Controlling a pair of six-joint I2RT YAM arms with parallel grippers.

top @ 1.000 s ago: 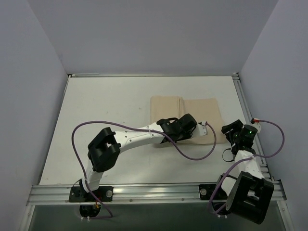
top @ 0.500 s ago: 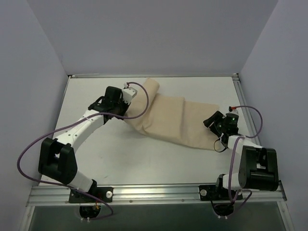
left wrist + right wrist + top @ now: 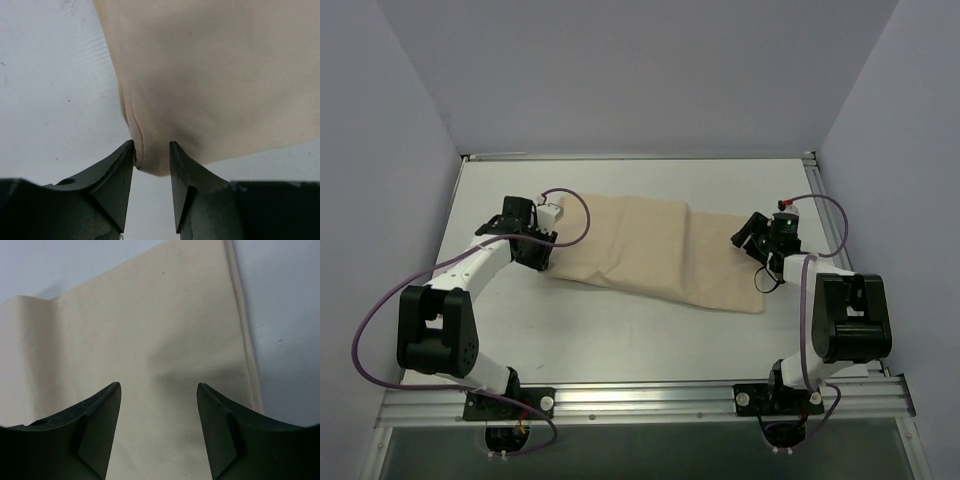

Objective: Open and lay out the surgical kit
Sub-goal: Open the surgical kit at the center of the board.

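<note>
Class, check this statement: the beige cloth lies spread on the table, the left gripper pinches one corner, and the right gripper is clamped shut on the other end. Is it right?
Not quite. The right wrist view shows the right gripper open, fingers wide apart over the beige cloth, clamping nothing. The left gripper doesn't pinch a corner either.

The beige cloth wrap (image 3: 150,315) is cut off at the right wrist view's left edge and partly covered by the right claw (image 3: 158,385).

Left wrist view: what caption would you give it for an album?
The left gripper opens at a folded corner of the beige cloth wrap on the white table.
</note>
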